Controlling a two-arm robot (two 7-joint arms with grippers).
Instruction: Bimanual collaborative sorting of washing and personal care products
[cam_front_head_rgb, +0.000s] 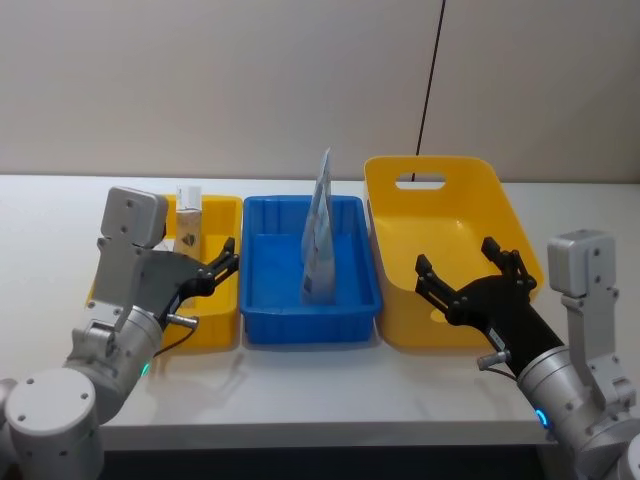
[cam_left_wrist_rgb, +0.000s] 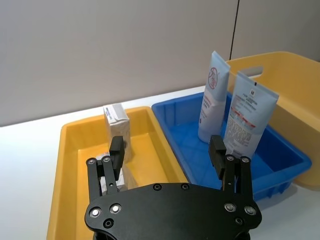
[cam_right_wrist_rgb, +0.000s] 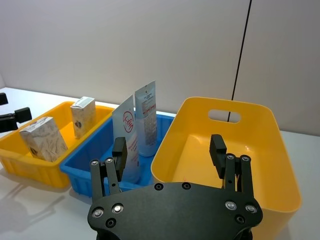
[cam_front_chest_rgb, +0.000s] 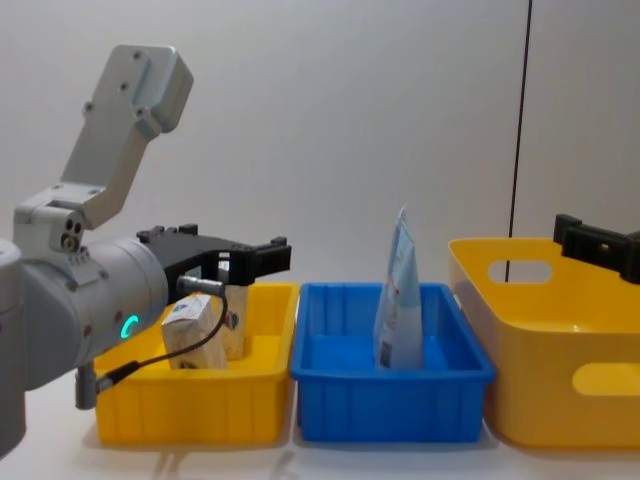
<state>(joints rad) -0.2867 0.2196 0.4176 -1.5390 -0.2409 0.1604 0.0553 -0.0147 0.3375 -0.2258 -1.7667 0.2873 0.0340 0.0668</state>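
Observation:
A white-grey marbled pack (cam_right_wrist_rgb: 44, 139) and a slim beige carton (cam_right_wrist_rgb: 83, 116) stand in the small yellow tray (cam_front_head_rgb: 212, 325). Two tall light-blue pouches (cam_left_wrist_rgb: 212, 97) (cam_left_wrist_rgb: 247, 117) stand upright in the blue tray (cam_front_head_rgb: 310, 325). My left gripper (cam_front_head_rgb: 230, 255) hovers open over the yellow tray's right side, just short of the carton (cam_left_wrist_rgb: 116, 125), with nothing between its fingers. My right gripper (cam_front_head_rgb: 456, 255) hangs open and empty above the large yellow basket (cam_front_head_rgb: 440, 215). In the chest view the marbled pack (cam_front_chest_rgb: 195, 330) sits below the left gripper (cam_front_chest_rgb: 225, 250).
The three containers stand side by side on a white table (cam_front_head_rgb: 320, 385), close to a grey wall. A dark cable (cam_front_head_rgb: 432, 75) runs down the wall behind the basket. Bare table lies in front of the trays.

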